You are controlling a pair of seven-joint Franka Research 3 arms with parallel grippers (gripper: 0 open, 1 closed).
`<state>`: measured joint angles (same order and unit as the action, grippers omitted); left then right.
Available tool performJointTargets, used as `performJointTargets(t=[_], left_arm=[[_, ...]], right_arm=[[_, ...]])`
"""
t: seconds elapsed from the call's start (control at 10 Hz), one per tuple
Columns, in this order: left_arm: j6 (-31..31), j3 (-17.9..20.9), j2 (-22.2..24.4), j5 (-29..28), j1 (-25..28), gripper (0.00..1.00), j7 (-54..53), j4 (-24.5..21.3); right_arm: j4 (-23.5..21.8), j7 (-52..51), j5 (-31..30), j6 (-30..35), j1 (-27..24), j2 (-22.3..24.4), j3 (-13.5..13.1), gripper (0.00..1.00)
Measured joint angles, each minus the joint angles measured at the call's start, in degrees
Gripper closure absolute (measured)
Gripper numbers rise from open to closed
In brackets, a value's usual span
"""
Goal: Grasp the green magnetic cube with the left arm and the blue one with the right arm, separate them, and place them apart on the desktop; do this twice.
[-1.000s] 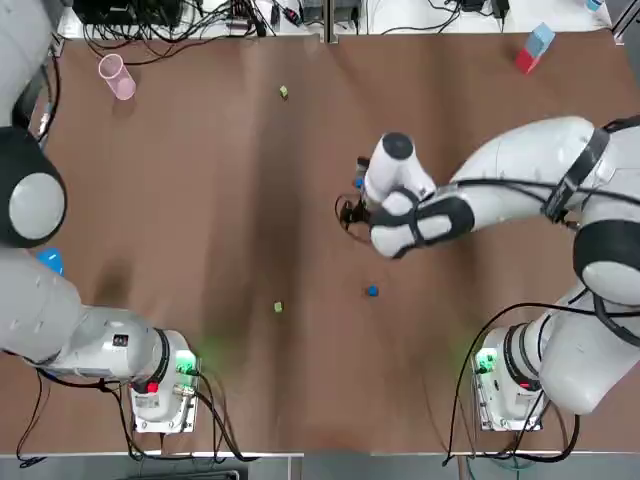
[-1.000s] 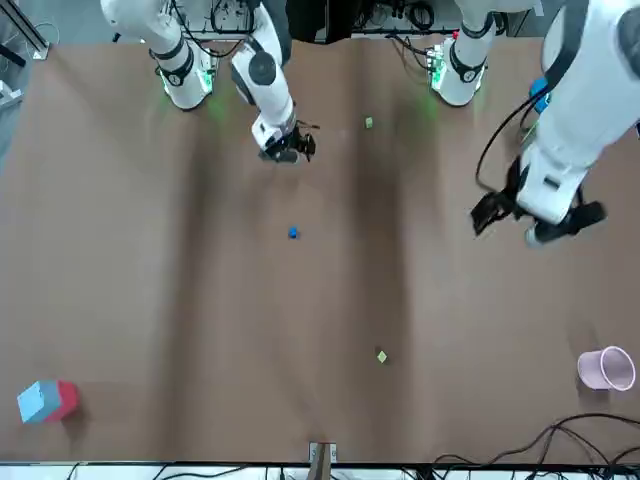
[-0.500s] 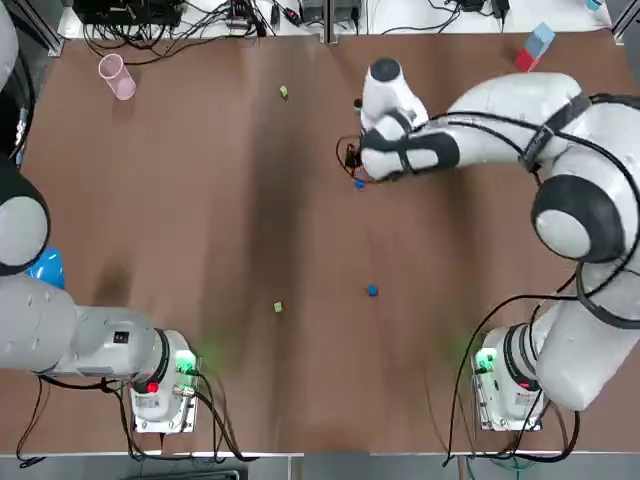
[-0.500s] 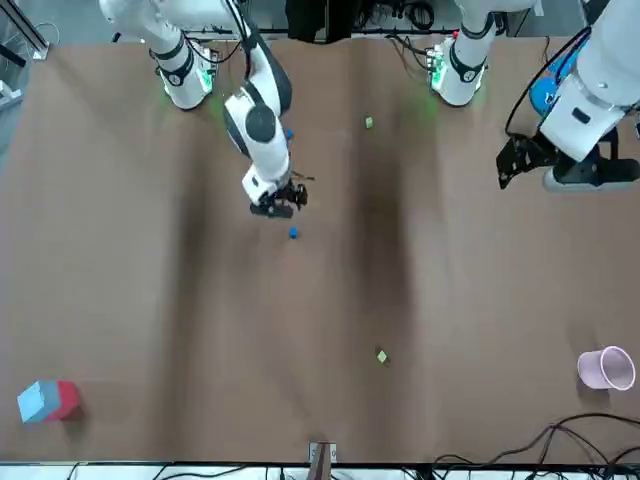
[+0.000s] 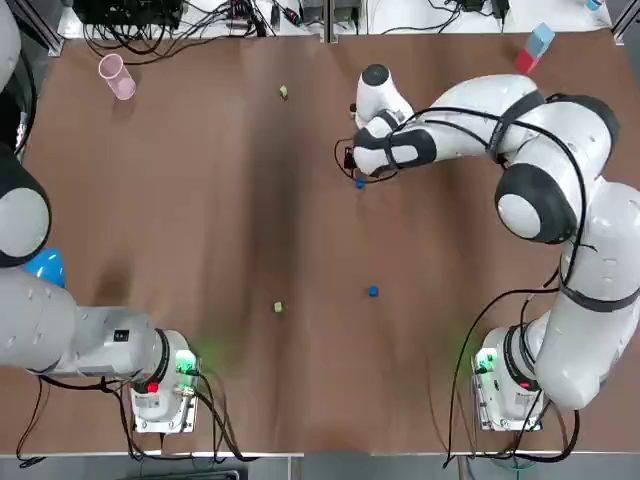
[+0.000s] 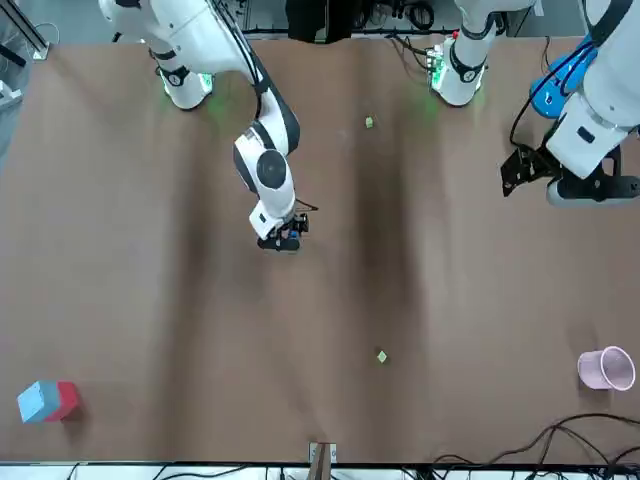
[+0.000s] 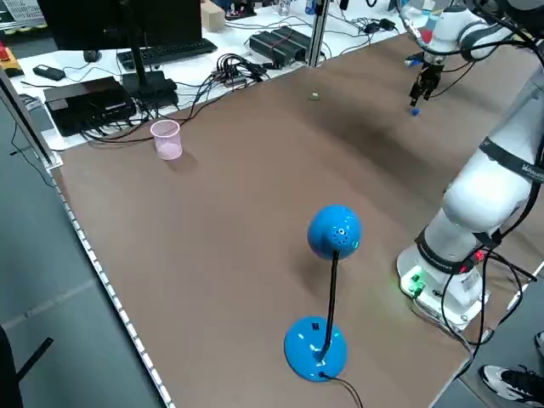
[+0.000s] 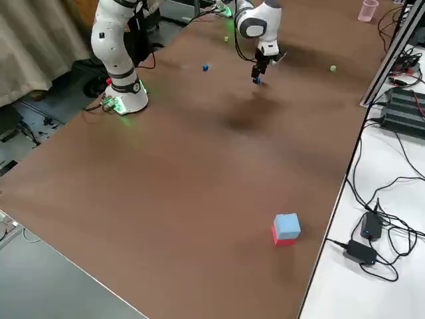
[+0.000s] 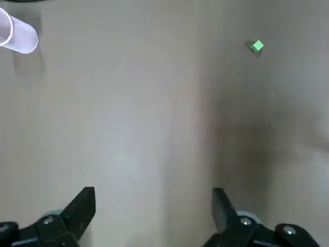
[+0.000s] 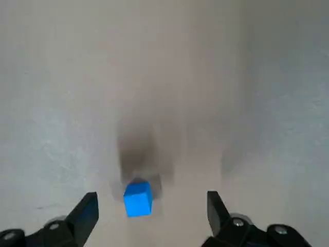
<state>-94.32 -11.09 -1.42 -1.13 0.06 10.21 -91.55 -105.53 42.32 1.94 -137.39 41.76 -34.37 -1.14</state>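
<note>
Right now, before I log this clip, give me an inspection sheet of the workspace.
Surface: brown tabletop, nothing spilled seen.
Job's things: far green cube, near green cube, near blue cube, far blue cube, all lying apart.
Clutter: pink cup, red-and-blue block, blue ball stand.
Tools: right tool open over far blue cube; left tool open, empty, at the table's left.
Cables: cable bundle along far edge.
Surroundings: monitor, keyboard beyond the table.
</note>
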Motion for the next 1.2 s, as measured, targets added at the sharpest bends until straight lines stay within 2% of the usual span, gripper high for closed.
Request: performJointTargets(t=[0.2,0.5,0.6,0.7,0.8,1.2], left_arm=[[-0.27,0.01,-0.18,0.0,0.16,0.0,0.0,0.1],[-1.12,0.02,-0.18,0.85,0.58,0.0,0.1,0.3],[-1.14,0.02,-0.18,1.8,0.7,0.0,0.15,0.3],[-1.14,0.06,-0.18,2.14,0.77,0.0,0.2,0.3],[-1.14,0.05,-0.18,2.14,0.77,0.0,0.28,0.3],[-1.14,0.09,-0.2,2.15,0.92,0.0,0.32,0.3]], right_arm=[[0.16,-0.12,-0.01,-0.65,0.15,-0.76,0.52,0.19],[0.16,-0.13,-0.02,-0.64,0.26,-0.9,1.7,0.45],[0.16,-0.13,-0.04,-0.64,0.28,-0.91,1.9,0.51],[0.16,-0.13,-0.04,-0.64,0.27,-0.91,1.94,0.7],[0.27,-0.13,-0.06,-0.65,0.26,-0.91,1.88,0.78],[3.46,-0.13,-0.18,-0.81,-0.14,-0.89,-0.22,0.78]])
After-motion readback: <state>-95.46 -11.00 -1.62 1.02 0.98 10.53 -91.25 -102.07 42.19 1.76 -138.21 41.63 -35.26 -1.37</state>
